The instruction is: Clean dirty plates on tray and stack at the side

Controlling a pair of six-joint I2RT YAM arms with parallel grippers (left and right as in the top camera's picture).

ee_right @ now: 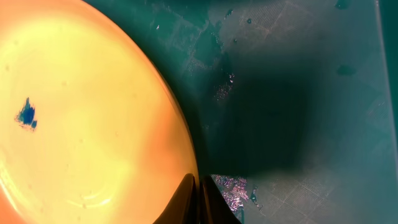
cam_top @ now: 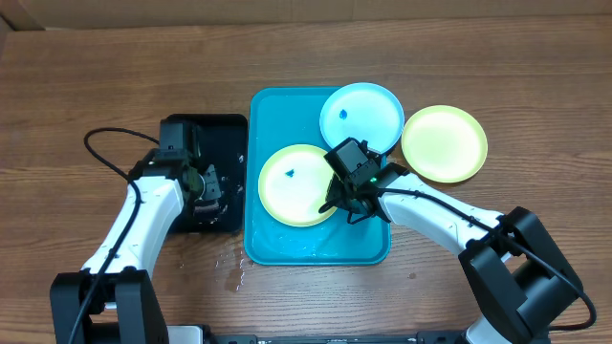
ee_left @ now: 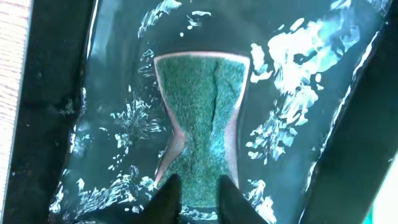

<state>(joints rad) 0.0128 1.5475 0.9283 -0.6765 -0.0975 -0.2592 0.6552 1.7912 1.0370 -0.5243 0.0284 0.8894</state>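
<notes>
Plates: three in view. Round, shallow yellow-green plastic plate (cam_top: pixel 287 186) lies inside the large turquoise-blue rectangular plastic tray (cam_top: pixel 287 244), toward its left side, with a small blue speck (cam_top: pixel 289 175) on its pale centre. Round light blue plastic plate (cam_top: pixel 368 110) sits at the tray's far right corner, overhanging the rim, and also carries a blue speck (cam_top: pixel 342 115). Second yellow-green plate (cam_top: pixel 444 143) rests on the wooden desk (cam_top: pixel 96 76) just off the tray's right edge, beside the blue one; no speck seen on it.

Tray sits mid-desk. Its floor looks wet. Droplets (cam_top: pixel 234 272) lie on the desk at its near left corner.

Right gripper (cam_top: pixel 349 205): at the right rim of the plate in the tray. In the wrist view the fingers are pressed together (ee_right: pixel 198 190), and the plate's edge (ee_right: pixel 93 112) runs straight into the seam between them, so the rim looks pinched. Dark shadow falls on the tray floor (ee_right: pixel 298 74) beside the rim.

Left gripper (cam_top: pixel 208 188): over the smaller black rectangular tray (cam_top: pixel 220 129), which touches the turquoise tray's left edge. In the wrist view the fingers stand narrowly apart (ee_left: pixel 198 193), straddling the near end of a green scouring sponge (ee_left: pixel 199 106) that lies on the wet black floor (ee_left: pixel 112 74). Sponge is waisted at mid-length. Cannot tell whether the fingers press it.
</notes>
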